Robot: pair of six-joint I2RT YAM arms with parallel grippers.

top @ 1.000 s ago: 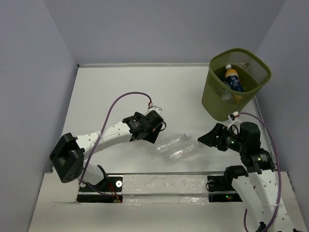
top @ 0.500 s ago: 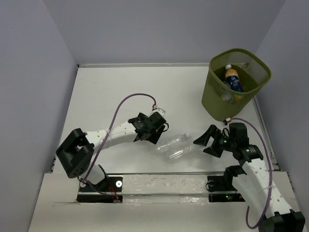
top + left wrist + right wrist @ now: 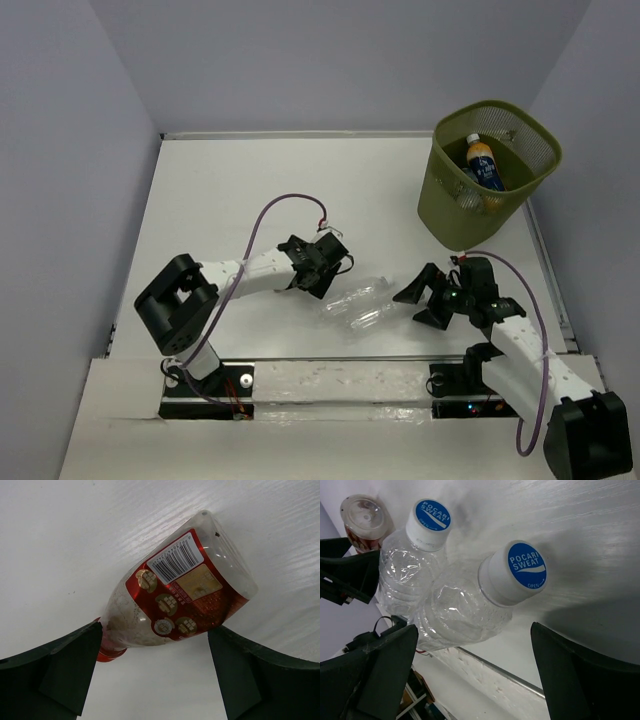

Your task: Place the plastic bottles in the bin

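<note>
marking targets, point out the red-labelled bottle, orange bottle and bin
red-labelled bottle (image 3: pixel 186 601), left wrist view, on its red label
orange bottle (image 3: pixel 483 162), top external view, on its body
bin (image 3: pixel 440 205), top external view, on its outer wall

The white bench (image 3: pixel 230 190) carries the olive-green mesh bin (image 3: pixel 448 212), which stands upright at the far right. Toward the near edge, around the middle, two label-less clear bottles (image 3: pixel 366 305) lie on their sides close together, their blue-topped caps pointing right. Just left of them a red-labelled bottle (image 3: pixel 175 600) also lies on its side.
</note>
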